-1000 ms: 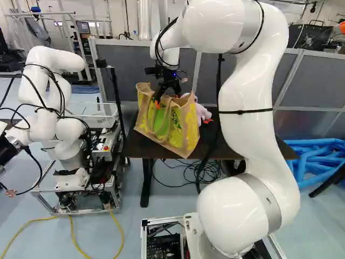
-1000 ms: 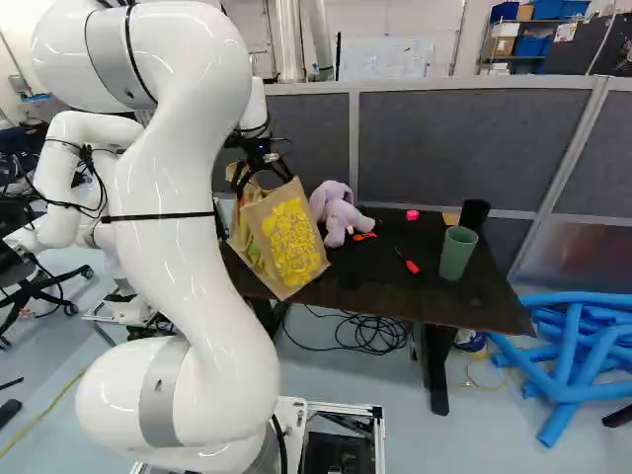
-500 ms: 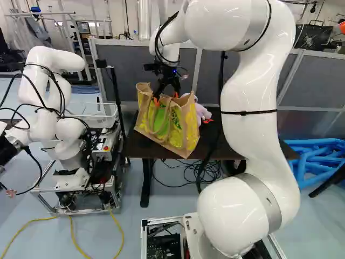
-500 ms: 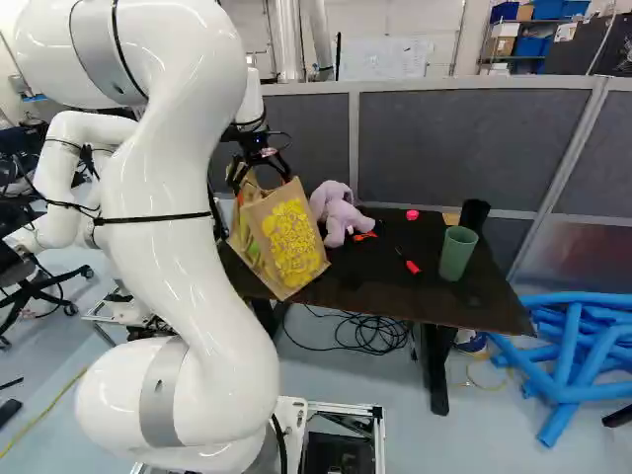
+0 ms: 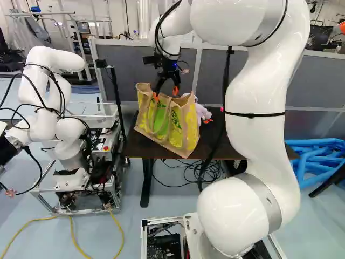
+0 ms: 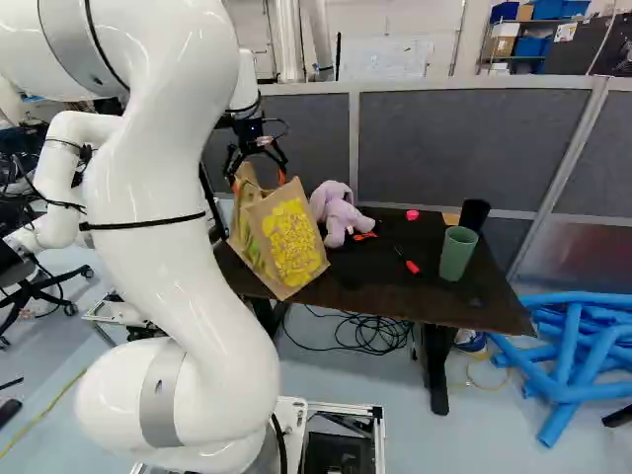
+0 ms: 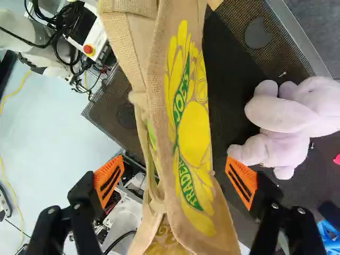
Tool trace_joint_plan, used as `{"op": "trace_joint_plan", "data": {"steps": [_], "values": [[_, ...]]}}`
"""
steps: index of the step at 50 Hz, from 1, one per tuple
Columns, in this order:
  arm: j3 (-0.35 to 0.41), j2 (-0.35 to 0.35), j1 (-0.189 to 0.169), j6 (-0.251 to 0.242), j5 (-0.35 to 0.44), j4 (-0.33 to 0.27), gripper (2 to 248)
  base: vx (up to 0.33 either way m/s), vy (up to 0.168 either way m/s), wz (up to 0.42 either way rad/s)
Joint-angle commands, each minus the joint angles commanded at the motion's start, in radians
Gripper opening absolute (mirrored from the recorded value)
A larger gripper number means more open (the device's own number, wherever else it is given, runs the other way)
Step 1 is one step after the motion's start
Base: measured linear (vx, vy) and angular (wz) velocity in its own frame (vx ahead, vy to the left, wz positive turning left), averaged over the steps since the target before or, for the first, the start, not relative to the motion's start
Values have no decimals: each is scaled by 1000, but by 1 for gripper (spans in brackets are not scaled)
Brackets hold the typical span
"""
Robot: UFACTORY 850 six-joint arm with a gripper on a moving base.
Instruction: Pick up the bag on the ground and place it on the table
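Right now I have the gripper [image 5: 166,94] spread open at the top of the bag [image 5: 178,135], its pads [image 7: 109,179] either side. The bag sits tilted on the table [image 6: 434,298], beside a plush toy [image 6: 338,212].

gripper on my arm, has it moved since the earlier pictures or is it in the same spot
Yes, the gripper has moved upward, judged against the grey partition in the left base view.

Tan bag [image 7: 159,53] with printed words: "JOE'S" on one green patch [image 7: 181,99] and "RADER" on a second green patch [image 7: 189,186].
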Motion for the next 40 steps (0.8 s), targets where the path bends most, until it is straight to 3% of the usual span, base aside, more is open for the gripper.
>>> {"op": "trace_joint_plan", "data": {"steps": [40], "values": [[-36,76,-4,0,-91,0,247,0,0,0]]}}
